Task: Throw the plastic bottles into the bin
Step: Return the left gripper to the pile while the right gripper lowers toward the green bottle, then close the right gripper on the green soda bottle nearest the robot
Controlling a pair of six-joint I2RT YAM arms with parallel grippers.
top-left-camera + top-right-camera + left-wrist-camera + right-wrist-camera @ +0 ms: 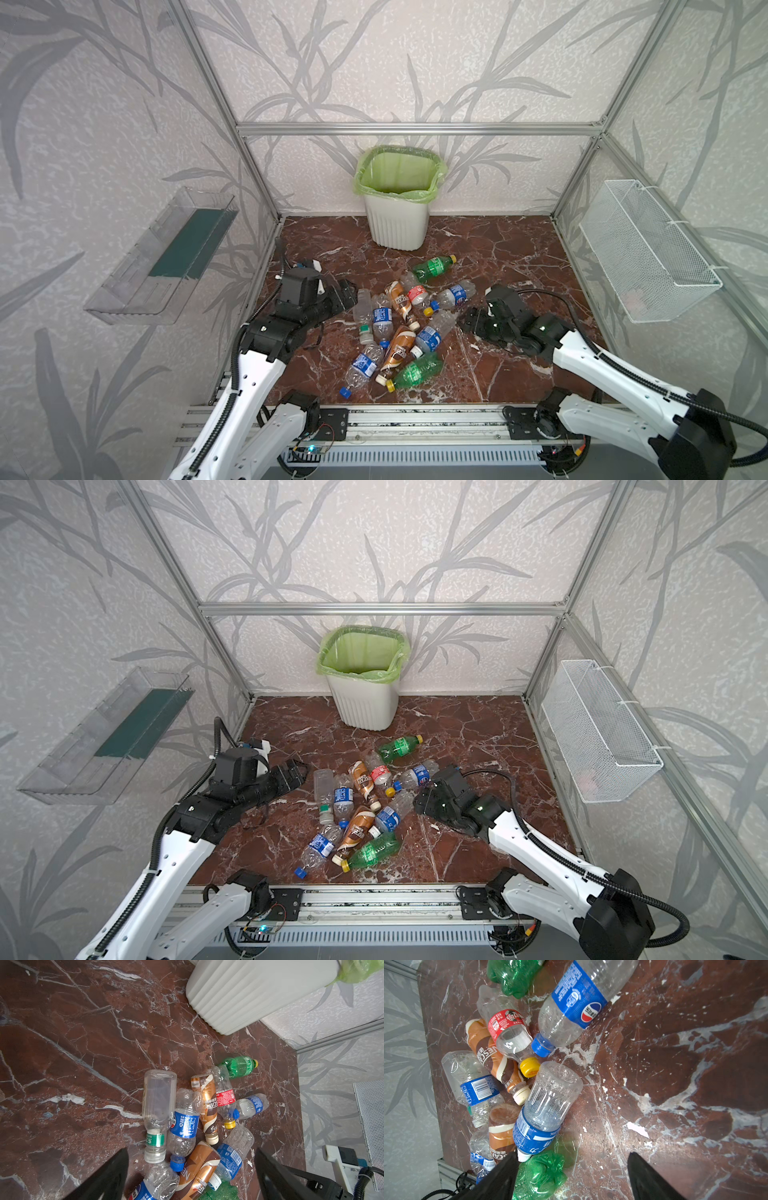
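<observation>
"NESCA" reads along a brown bottle (pixel 492 1057). A blue-label bottle (pixel 579 999) carries the Pepsi globe with Chinese characters. The red-label bottle (pixel 506 1022) and the green neck band (pixel 154 1140) of a clear bottle (pixel 159 1095) show small Chinese print.

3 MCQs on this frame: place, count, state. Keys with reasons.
1. Where does the bin stand? A) by the back wall B) front left corner C) in the mesh basket
2. How many green bottles lie on the floor? A) one B) two C) four
3. How do the bottles rest? A) upright B) on their sides C) stacked in the bin
1 A: it stands mid-back. 2 B: one near the bin, one at the front. 3 B: all lie flat.
</observation>
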